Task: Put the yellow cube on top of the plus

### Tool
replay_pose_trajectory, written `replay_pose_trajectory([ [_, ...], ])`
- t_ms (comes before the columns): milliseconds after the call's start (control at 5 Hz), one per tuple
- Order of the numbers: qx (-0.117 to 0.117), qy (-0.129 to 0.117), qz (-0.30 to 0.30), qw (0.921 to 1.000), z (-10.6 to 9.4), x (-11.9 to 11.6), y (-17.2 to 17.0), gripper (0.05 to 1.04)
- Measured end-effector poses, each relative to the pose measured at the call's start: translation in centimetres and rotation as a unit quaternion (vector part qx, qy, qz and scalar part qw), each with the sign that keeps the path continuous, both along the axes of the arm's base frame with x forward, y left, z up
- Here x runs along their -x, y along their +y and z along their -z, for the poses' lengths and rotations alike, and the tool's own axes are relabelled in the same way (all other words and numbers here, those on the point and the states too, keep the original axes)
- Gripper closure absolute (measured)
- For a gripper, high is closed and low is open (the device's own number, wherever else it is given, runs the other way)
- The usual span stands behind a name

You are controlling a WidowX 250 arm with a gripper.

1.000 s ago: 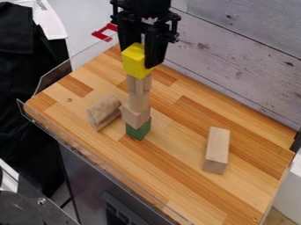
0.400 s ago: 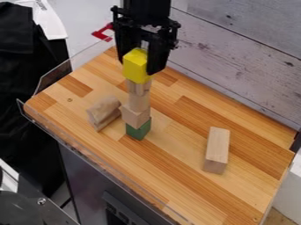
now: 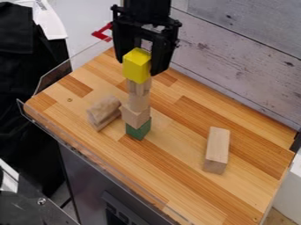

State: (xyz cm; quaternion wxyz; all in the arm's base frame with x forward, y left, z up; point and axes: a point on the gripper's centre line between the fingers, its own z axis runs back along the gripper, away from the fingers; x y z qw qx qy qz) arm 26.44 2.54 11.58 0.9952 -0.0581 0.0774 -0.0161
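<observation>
Black gripper (image 3: 138, 55) hangs at the upper left of the board, its fingers open on either side of the yellow cube (image 3: 136, 66). The cube rests on the top end of an upright column of light wooden pieces (image 3: 138, 102), with the right finger just beside it. Whether these pieces form the plus as one part or several, I cannot tell. Under the column stands a green block (image 3: 138, 129). The cube hides the column's top face.
A grooved, rounded wooden block (image 3: 103, 113) lies close to the left of the column. Farther right lies a long wooden block (image 3: 217, 150). Clear low guards edge the board (image 3: 176, 180) at left and front, and a plank wall (image 3: 235, 57) stands behind.
The gripper's fingers have spread apart, the right one moving away from the cube. Cube and gripper came down slightly at first; the cube has since stayed on the column.
</observation>
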Motion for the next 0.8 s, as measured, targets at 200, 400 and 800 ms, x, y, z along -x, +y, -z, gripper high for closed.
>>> replay_pose_trajectory([
  [200, -0.007, -0.018, 0.007, 0.9998, -1.6, -0.1, -0.3, 0.085],
  [400, -0.019, -0.045, 0.015, 0.9987, -4.2, 0.4, -0.7, 0.085],
  [800, -0.045, -0.066, 0.041, 0.9960, -6.9, 1.8, -3.4, 0.085],
])
